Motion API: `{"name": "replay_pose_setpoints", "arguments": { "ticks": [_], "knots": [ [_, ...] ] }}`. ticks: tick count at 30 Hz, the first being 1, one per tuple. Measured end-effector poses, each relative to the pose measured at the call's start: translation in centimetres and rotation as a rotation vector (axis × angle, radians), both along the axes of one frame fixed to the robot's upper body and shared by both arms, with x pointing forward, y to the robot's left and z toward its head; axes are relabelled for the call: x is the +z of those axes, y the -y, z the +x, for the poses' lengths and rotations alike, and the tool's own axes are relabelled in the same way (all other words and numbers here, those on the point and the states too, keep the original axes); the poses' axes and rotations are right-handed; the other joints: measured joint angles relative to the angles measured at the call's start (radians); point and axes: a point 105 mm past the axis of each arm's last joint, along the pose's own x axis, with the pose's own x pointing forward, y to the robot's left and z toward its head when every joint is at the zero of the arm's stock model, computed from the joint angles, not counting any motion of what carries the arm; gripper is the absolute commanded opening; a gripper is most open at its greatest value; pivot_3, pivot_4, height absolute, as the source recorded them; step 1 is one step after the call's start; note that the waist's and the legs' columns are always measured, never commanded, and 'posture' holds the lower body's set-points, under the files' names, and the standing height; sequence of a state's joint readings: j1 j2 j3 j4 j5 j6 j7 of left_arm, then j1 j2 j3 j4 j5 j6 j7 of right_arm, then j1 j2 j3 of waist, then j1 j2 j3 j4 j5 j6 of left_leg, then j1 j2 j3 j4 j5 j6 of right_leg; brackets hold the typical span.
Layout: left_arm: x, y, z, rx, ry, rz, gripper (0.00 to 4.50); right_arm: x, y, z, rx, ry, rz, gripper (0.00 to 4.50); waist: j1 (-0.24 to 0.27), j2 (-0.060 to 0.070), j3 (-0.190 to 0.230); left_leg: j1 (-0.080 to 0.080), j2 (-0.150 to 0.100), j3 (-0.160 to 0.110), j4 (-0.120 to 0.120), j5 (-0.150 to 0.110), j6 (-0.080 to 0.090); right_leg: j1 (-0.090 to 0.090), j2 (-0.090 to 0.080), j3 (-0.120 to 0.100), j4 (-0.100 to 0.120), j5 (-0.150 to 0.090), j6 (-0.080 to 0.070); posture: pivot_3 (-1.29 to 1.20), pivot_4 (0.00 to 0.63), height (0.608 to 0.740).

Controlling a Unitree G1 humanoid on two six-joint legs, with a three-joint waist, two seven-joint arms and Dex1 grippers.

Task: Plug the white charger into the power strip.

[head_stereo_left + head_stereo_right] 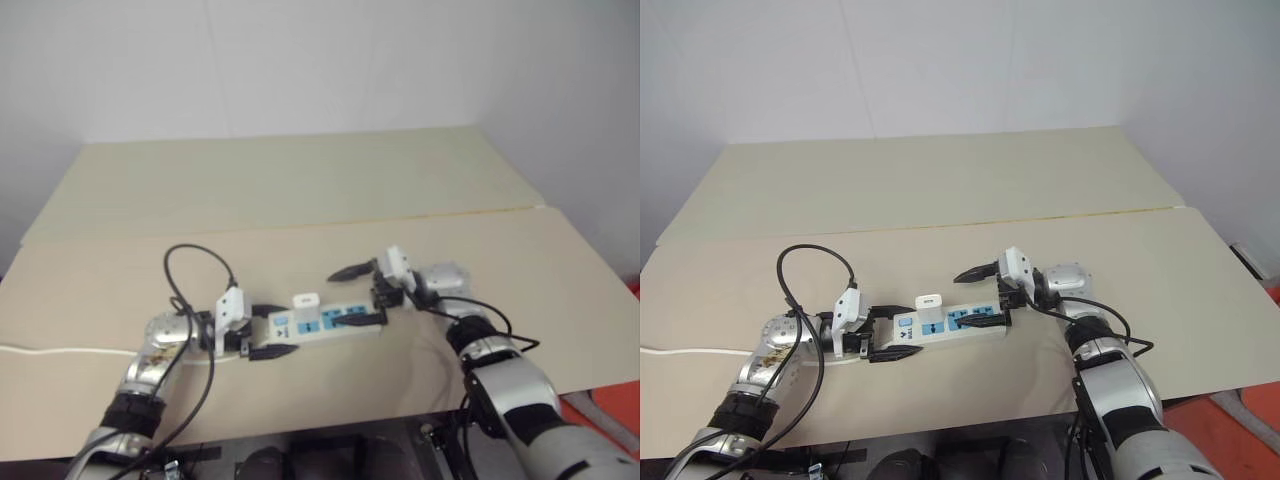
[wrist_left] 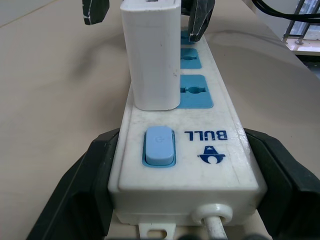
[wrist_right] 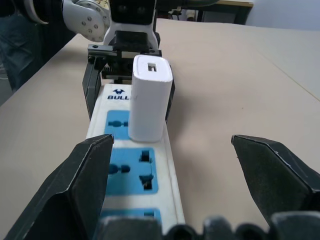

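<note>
— Standing upright in the power strip [image 1: 940, 328], that white charger [image 1: 929, 304] looks seated in the socket nearest the switch end; do you see it the same way?

— I do; its base sits flush on the strip's top, just beside the blue switch [image 2: 159, 145], and the other two blue sockets run off to the right of it, uncovered.

— And the strip itself?

— Flat on the tan bench [image 1: 1200, 290], lying left to right near the near edge; its thin white cord [image 1: 60, 351] trails away to the left.

— What about the left tool [image 1: 888, 333]?

— Its two black fingers [image 2: 80, 190] sit one on either side of the strip's switch end, against its sides; it is gripping the power strip there.

— The right tool [image 1: 983, 295]?

— Spread wide; one finger points left on the far side of the strip, the other lies over the strip's right end, and nothing is between them; it stands apart from the charger, to the right of it.

— Anything else on the bench?

— A black cable [image 1: 805, 262] loops up from the left wrist; behind, a second tan board butts against the first.
</note>
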State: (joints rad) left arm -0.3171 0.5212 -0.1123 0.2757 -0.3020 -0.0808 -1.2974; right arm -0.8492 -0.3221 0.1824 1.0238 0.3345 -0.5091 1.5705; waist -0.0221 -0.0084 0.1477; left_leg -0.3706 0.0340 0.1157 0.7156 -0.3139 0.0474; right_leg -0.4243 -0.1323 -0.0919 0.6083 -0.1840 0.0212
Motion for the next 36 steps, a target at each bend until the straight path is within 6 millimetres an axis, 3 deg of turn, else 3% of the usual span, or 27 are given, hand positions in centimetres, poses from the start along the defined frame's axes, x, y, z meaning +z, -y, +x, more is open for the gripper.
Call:
{"name": "replay_pose_setpoints", "arguments": {
  "ticks": [3, 5, 7, 9, 14, 19, 22, 27, 30, 32, 36],
  "knots": [
    [0.1, 0.2, 0.0, 0.008, -0.025, -0.02, 3.29, 1.0, 0.9, -0.1, -0.01, 0.005, 0.028, 4.48, 0.004, 0.005, 0.004, -0.001, 0.0, 0.0, 0.0, 0.0, 0.0, -0.001, 0.0, 0.0, 0.0, 0.0, 0.0, 0.0, 0.15, 0.74],
    [0.2, 0.3, 0.1, 0.007, -0.03, -0.026, 4.01, 2.3, 1.3, -0.2, -0.009, 0.027, 0.042, 4.5, 0.007, 0.006, 0.005, -0.002, 0.0, 0.0, 0.0, 0.0, 0.0, -0.001, 0.0, 0.0, 0.0, 0.0, 0.0, 0.0, 0.15, 0.74],
    [0.1, 0.4, -0.2, -0.011, -0.039, -0.026, 4.46, 3.7, 2.0, -0.6, -0.01, 0.076, 0.058, 4.5, 0.01, 0.006, 0.005, -0.003, 0.0, 0.0, 0.0, 0.0, 0.0, -0.002, 0.0, -0.001, 0.0, 0.0, 0.0, 0.0, 0.15, 0.74],
    [0.3, 0.7, -0.3, -0.03, -0.022, -0.044, 4.46, 4.4, 3.0, -1.2, -0.019, 0.125, 0.055, 4.5, 0.013, 0.006, 0.005, -0.003, 0.0, 0.0, 0.0, 0.0, 0.001, -0.001, 0.0, -0.002, -0.002, 0.0, 0.0, 0.0, 0.15, 0.74],
    [1.2, 1.4, -0.5, -0.069, 0.028, -0.104, 4.46, 3.8, 4.4, -2.8, -0.057, 0.122, 0.057, 4.5, 0.011, 0.005, 0.005, -0.006, 0.0, 0.0, 0.0, 0.0, 0.001, -0.003, 0.0, -0.002, -0.003, 0.0, 0.0, 0.0, 0.15, 0.74],
    [2.9, 0.4, -0.8, -0.094, 0.102, -0.093, 4.46, 4.0, 5.5, -3.7, -0.145, 0.15, 0.073, 4.5, 0.007, 0.005, 0.006, -0.006, 0.0, 0.0, 0.0, 0.0, 0.001, -0.004, 0.0, -0.002, -0.002, 0.0, 0.0, 0.0, 0.15, 0.74],
    [5.7, -3.2, -1.6, -0.067, 0.16, -0.038, 4.46, 4.2, 7.0, -4.2, -0.228, 0.126, 0.04, 4.5, 0.007, 0.005, 0.008, -0.011, 0.0, 0.0, 0.001, 0.0, 0.001, -0.01, 0.0, -0.001, -0.001, 0.0, 0.0, 0.0, 0.15, 0.74],
    [9.7, -9.6, -1.9, 0.082, 0.22, 0.063, 4.46, 5.5, 12.1, -4.3, -0.429, -0.044, -0.212, 4.5, 0.015, 0.007, 0.011, -0.016, 0.0, -0.001, 0.003, 0.0, 0.001, -0.015, -0.001, -0.002, -0.004, -0.001, 0.0, 0.0, 0.15, 0.74],
    [9.1, -14.5, -1.4, 0.215, 0.227, 0.253, 4.46, 4.7, 15.2, -5.7, -0.494, -0.07, -0.41, 4.5, 0.021, 0.007, 0.011, -0.016, 0.0, 0.0, 0.001, 0.0, 0.001, -0.015, 0.0, -0.003, -0.006, -0.002, 0.001, 0.0, 0.15, 0.74],
    [8.3, -16.3, -1.5, 0.257, 0.221, 0.329, 4.46, 4.0, 16.8, -6.3, -0.542, -0.101, -0.493, 4.5, 0.021, 0.007, 0.011, -0.016, 0.0, 0.001, 0.001, -0.001, 0.001, -0.015, 0.0, -0.003, -0.007, -0.002, 0.001, 0.0, 0.15, 0.74],
    [7.9, -16.5, -1.0, 0.281, 0.242, 0.314, 4.46, 5.2, 19.2, -7.0, -0.644, -0.139, -0.569, 4.5, 0.027, 0.006, 0.011, -0.018, 0.0, 0.001, 0.002, -0.001, 0.001, -0.016, 0.0, -0.003, -0.006, -0.002, 0.001, 0.0, 0.15, 0.74]
  ]
}}
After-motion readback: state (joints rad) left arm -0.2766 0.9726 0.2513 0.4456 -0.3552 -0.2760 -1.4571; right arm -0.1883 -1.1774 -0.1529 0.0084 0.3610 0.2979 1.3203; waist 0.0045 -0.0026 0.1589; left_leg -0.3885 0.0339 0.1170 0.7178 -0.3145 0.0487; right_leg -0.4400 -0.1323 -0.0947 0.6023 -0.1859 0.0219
